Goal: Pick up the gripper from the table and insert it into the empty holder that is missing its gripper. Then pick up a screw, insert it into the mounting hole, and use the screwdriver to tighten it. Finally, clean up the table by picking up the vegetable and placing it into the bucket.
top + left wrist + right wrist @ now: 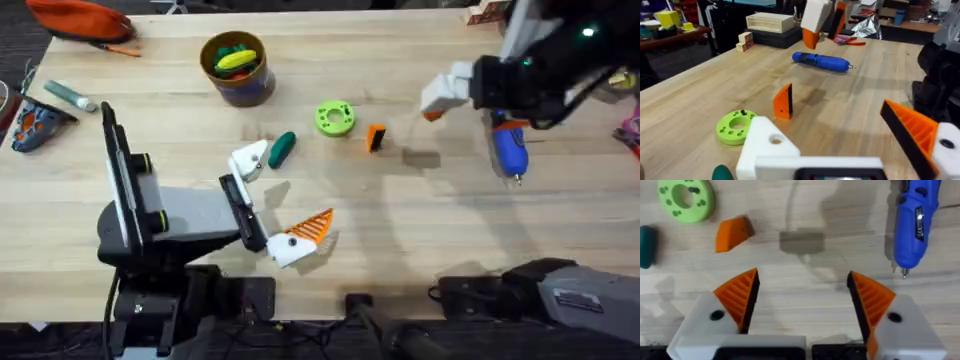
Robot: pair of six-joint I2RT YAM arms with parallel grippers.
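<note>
Right gripper [802, 305]: its 2 orange-padded fingers stand wide apart with nothing between them. It hangs above the worktop [420, 210] between the orange finger piece and the screwdriver, so the opening is probably set ready for a pick.
Orange finger piece [732, 232]: lies free on the worktop just beside the green ring [686, 197], apart from the right gripper. Nothing crowds it on the near side, which leaves room for fingers to come down around it.
Left gripper [278, 198]: spread apart and holding nothing. 1 side carries its orange ribbed finger [912, 132]; the other side is the bare white holder.
Holder [770, 145]: empty, with its mounting hole showing on top. It faces out over the worktop toward the finger piece, a pose that seems meant to offer it for the insert.
Screwdriver [508, 145]: lies flat on the right arm's side, tip toward the bases, untouched.
Green ring detail: a small dark item stands in it, perhaps a screw; too small to tell.
Vegetable [282, 148]: on the worktop just beside the holder, not yet in the bucket.
Bucket [237, 68]: at the far side, already holding yellow and green toy pieces.
Step in hand: judged to be step 1, fetching the finger piece.
</note>
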